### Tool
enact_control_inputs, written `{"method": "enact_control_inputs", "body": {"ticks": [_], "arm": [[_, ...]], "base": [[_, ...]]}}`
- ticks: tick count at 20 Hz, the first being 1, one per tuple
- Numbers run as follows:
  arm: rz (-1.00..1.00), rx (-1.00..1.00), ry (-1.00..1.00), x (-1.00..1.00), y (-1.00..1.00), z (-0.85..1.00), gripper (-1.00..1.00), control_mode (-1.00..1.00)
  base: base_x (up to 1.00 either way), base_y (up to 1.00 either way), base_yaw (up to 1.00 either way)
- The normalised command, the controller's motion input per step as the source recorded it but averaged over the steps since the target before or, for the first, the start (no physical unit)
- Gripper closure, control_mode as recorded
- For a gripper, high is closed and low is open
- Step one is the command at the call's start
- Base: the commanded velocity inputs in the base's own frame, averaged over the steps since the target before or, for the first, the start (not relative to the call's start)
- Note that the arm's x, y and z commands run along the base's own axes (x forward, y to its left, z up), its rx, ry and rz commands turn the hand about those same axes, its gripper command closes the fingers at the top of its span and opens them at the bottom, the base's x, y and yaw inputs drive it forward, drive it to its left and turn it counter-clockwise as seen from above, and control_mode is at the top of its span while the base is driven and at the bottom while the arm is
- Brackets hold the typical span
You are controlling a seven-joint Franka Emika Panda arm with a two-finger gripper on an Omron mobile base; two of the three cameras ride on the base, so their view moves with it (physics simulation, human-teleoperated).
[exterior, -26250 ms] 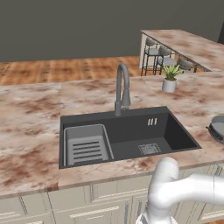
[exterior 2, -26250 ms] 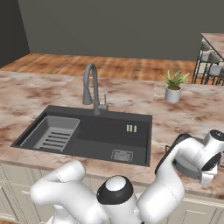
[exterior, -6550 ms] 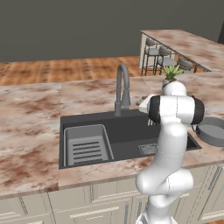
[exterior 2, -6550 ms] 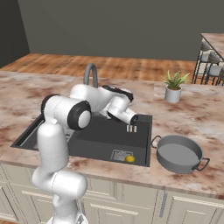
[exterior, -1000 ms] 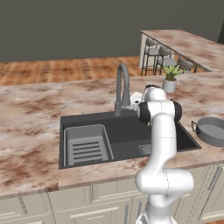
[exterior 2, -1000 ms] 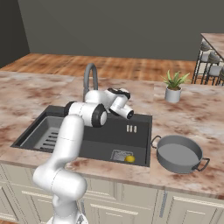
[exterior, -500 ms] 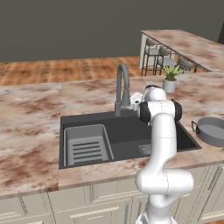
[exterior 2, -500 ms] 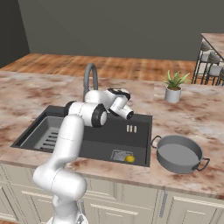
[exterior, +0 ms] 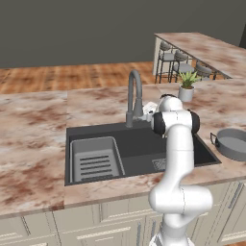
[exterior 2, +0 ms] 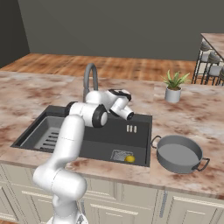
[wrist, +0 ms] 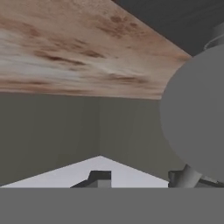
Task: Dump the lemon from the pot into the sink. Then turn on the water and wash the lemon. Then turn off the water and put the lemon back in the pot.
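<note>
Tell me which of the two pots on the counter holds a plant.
The small white pot at the back of the counter, with green leaves rising from it. The shallow dark grey metal pot right of the sink holds nothing.

shell (exterior: 178, 144): my arm is smooth glossy white all over, built of rounded tubular links
base (exterior 2: 61, 183): a fat white swollen segment low in front of the cabinets, the widest part of me
joints (exterior 2: 99, 116): dark grey to black discs and rings set between the white links; one black cap sits at my elbow
wrist (exterior 2: 120, 92): a dark band caps the white housing near my hand
hand (exterior: 148, 109): a small pale boxy block
fingers (wrist: 99, 178): two small dark grey stubs with flat squarish ends
markings: plain surface, no cables or screws I can make out
</note>
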Motion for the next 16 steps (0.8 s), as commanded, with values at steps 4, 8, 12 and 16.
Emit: {"method": "enact_control_inputs", "body": {"ticks": [4,8,12,16], "arm": [[0.0,0.05,0.01,0.26,-0.36,0.0,1.0,-1.0],[0.0,0.08,0.04,0.31,-0.49,0.0,1.0,-1.0],[-0.02,0.09,0.04,0.29,-0.62,0.0,1.0,-1.0],[-0.08,0.11,0.07,0.26,-0.71,0.0,1.0,-1.0]], "base": [[0.0,0.0,0.0],[0.0,0.0,0.0],[0.0,0.0,0.0],[0.0,0.0,0.0]]}}
